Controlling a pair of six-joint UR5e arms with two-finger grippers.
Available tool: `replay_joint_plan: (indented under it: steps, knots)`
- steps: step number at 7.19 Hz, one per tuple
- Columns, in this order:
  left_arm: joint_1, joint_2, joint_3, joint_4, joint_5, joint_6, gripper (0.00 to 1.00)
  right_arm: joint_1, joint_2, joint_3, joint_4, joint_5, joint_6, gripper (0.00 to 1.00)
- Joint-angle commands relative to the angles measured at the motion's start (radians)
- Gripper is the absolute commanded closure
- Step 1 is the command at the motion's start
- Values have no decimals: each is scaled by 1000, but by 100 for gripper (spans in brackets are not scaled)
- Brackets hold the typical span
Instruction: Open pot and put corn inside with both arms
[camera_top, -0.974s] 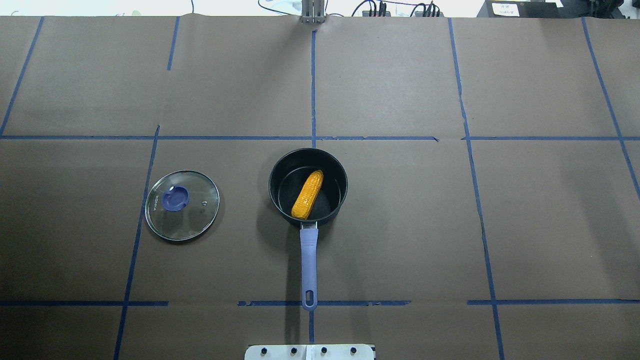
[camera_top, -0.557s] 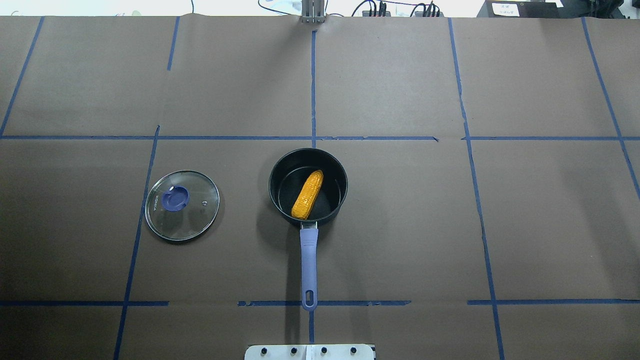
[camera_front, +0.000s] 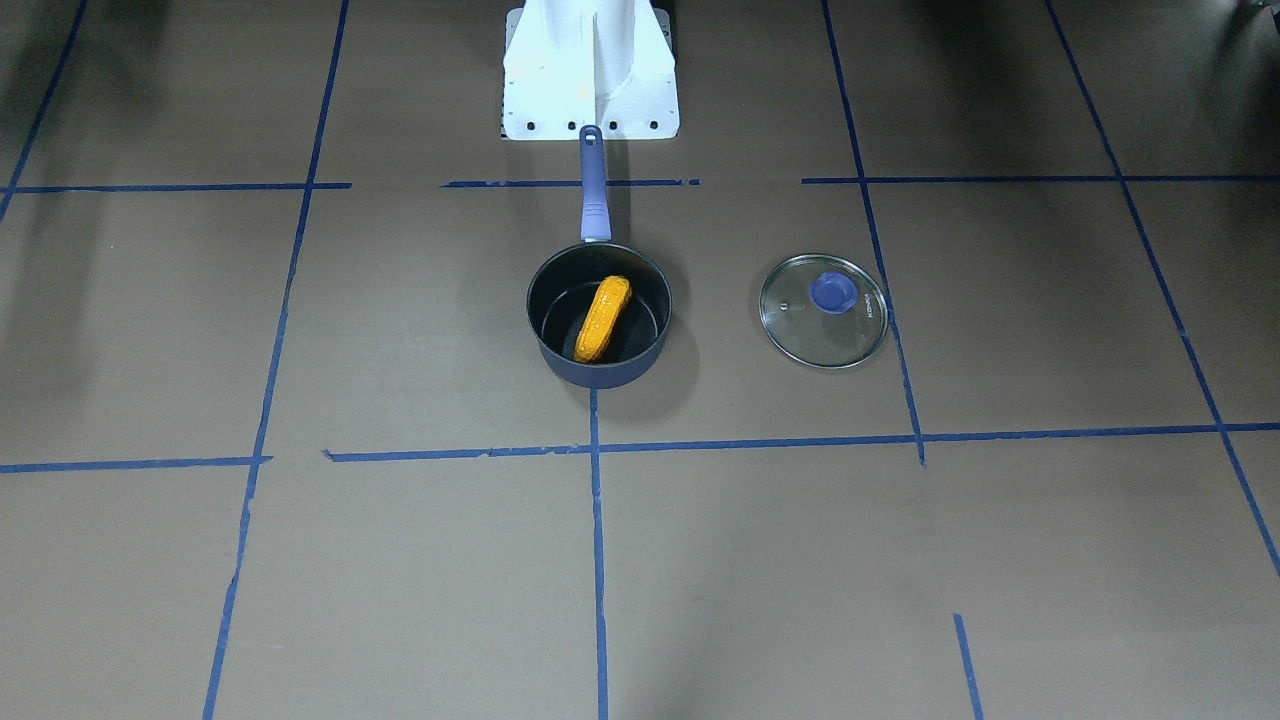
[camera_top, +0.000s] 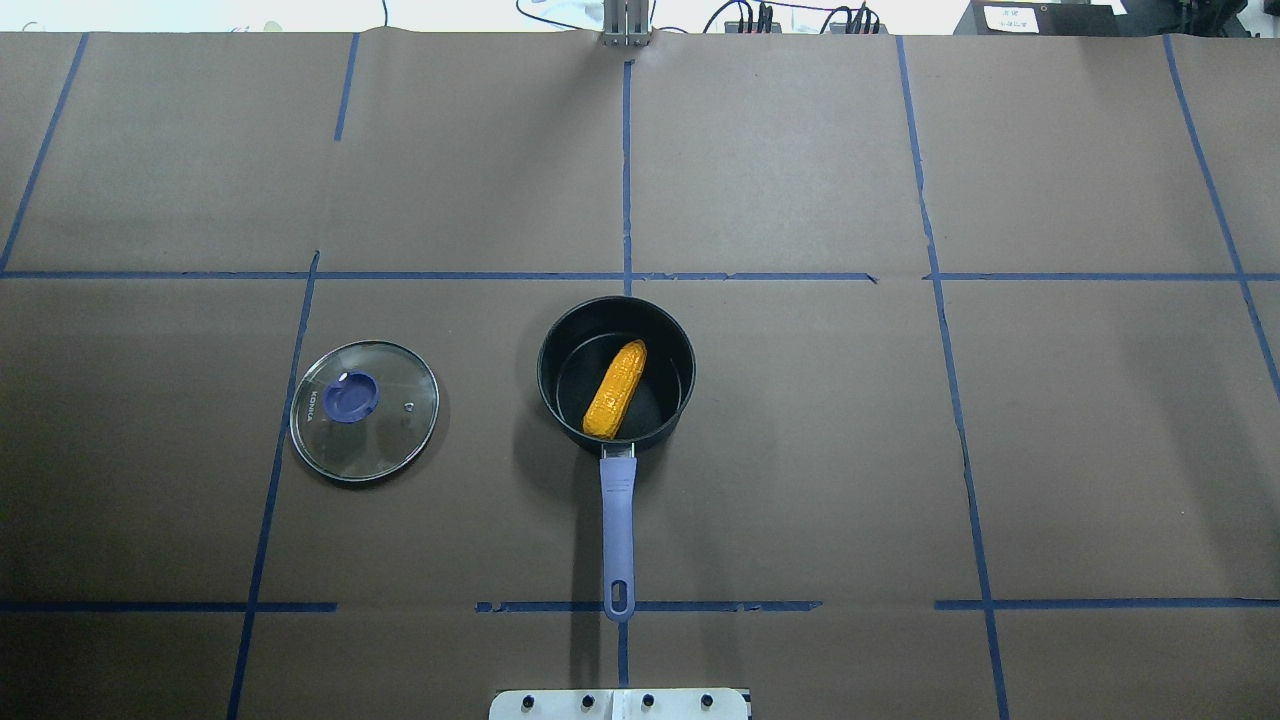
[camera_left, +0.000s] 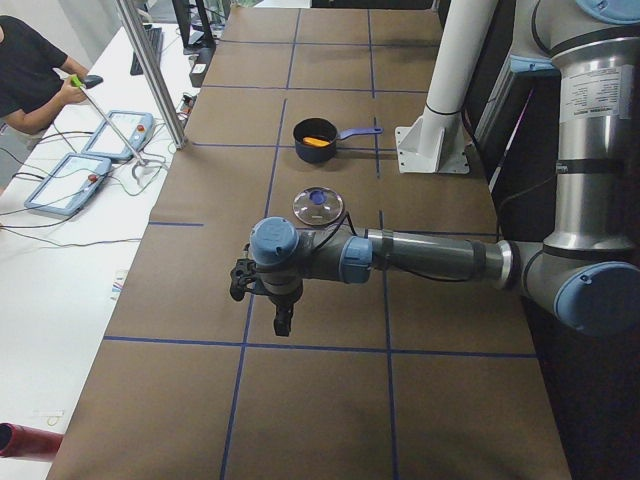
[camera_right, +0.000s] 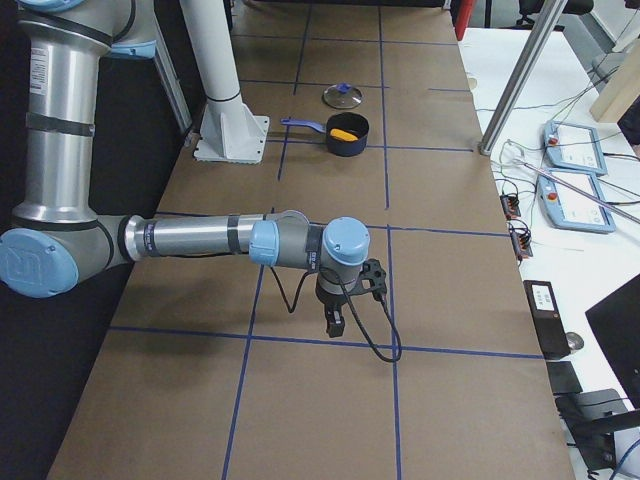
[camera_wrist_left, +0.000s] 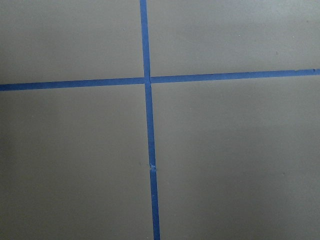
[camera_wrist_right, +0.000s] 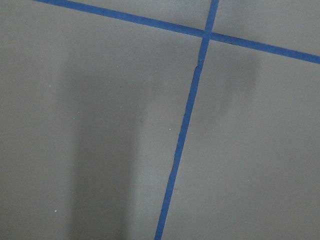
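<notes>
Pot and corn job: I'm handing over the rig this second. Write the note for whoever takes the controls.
Left gripper: over the table at the robot's left end, far from the pot. It shows only in a side view, so whether the jaws are open or shut cannot be told.
Right gripper: the same at the right end; state cannot be told.
Pot: mid-table, uncovered, handle toward the base.
Corn: lying inside the pot.
Lid: flat on the table to the pot's left, knob up, apart from it.
Done: pot opened, corn in.
Left: nothing visible; all three things lie free of the arms.
</notes>
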Motion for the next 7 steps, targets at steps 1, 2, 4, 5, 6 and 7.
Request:
replay_joint_plan:
  steps: [1,2,4,5,6,7]
  knots:
    - [2,-1,0,6,0,0,0,1,-1,-4,-1,4,0,0]
    - [1,-1,-6,6,0,0,0,1,-1,-4,-1,6,0,0]
    - [2,1,-14,6,0,0,0,1,-3,-1,0,7,-1,0]
    - [2,1,-11,7,0,0,0,1,-3,-3,0,4,-3,0]
    - [2,1,-8,7,1,0,0,1,-3,-3,0,3,-3,0]
    - [2,1,-2,6,1,0,0,1,-3,-3,0,1,-3,0]
